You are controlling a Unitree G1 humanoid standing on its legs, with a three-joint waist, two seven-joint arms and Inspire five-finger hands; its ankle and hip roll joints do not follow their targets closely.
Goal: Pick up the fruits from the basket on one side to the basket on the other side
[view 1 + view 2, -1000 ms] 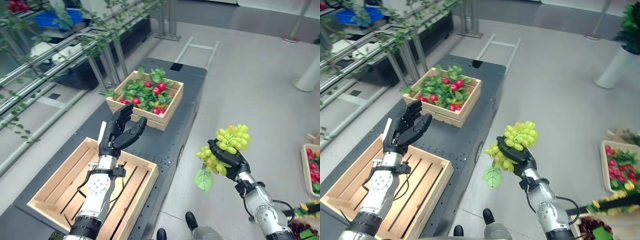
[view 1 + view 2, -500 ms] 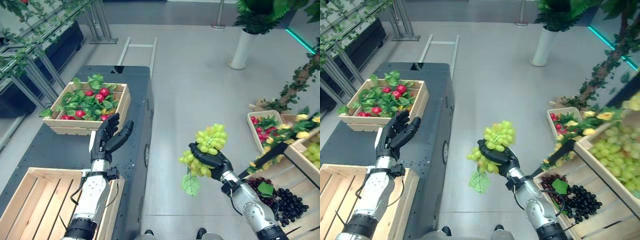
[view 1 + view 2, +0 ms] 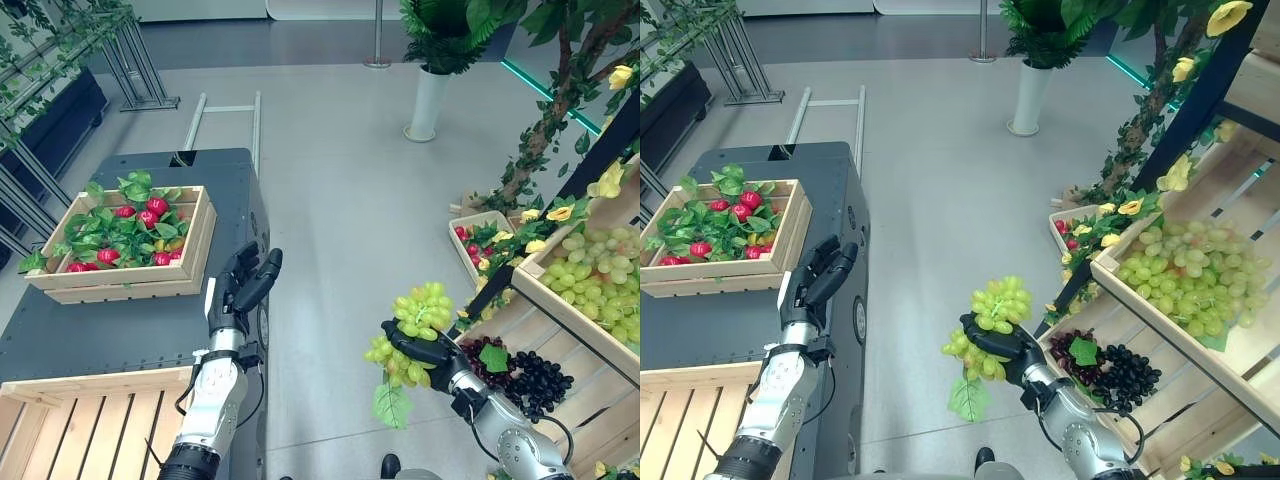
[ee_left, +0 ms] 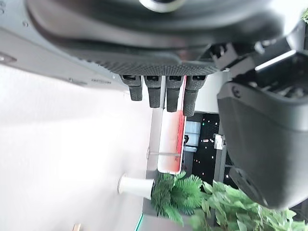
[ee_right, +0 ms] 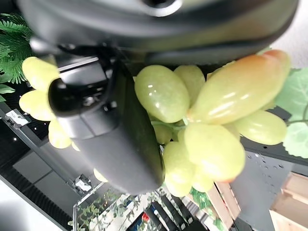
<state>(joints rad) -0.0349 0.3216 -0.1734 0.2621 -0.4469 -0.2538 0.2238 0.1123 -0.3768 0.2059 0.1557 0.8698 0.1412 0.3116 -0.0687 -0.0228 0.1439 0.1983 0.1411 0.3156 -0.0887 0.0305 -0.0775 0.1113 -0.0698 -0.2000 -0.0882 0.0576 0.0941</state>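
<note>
Green grape bunch (image 3: pixel 410 335) clamped in right robot hand (image 3: pixel 428 349) over bare floor | left robot hand (image 3: pixel 240 290) open at table edge (image 3: pixel 262 230)

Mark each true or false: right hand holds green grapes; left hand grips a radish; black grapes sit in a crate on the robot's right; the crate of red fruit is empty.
1. The right hand holds a bunch of green grapes. True.
2. The left hand grips a radish. False: it is open and holds nothing.
3. Black grapes lie in a crate on the robot's right. True.
4. The crate of red fruit is empty. False: red fruit and leaves fill it.
</note>
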